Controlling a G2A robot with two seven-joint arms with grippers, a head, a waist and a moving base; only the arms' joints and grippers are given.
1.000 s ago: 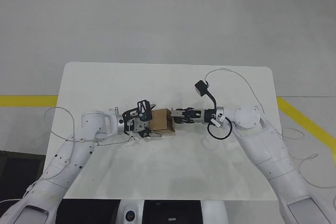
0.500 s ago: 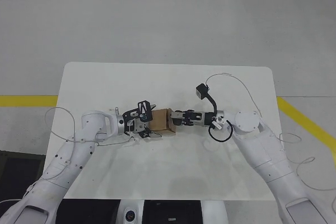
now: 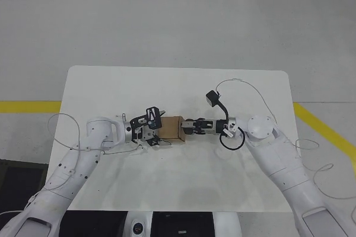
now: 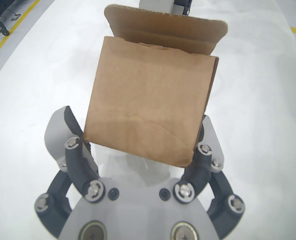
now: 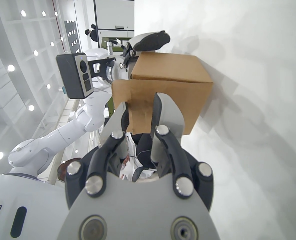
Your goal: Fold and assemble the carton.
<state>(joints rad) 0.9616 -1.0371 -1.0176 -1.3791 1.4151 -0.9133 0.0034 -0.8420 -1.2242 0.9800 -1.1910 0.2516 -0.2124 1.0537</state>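
Mid-frame in the top view, the carton (image 3: pixel 171 127) sits on the surface (image 3: pixel 107 89), left fingers (image 4: pixel 71 123) wide open around one end, right fingers (image 5: pixel 163 111) pinching the opposite flap (image 4: pixel 163 29). Pushing that flap harder than the left hand resists could skew the carton or buckle the flap off its crease.
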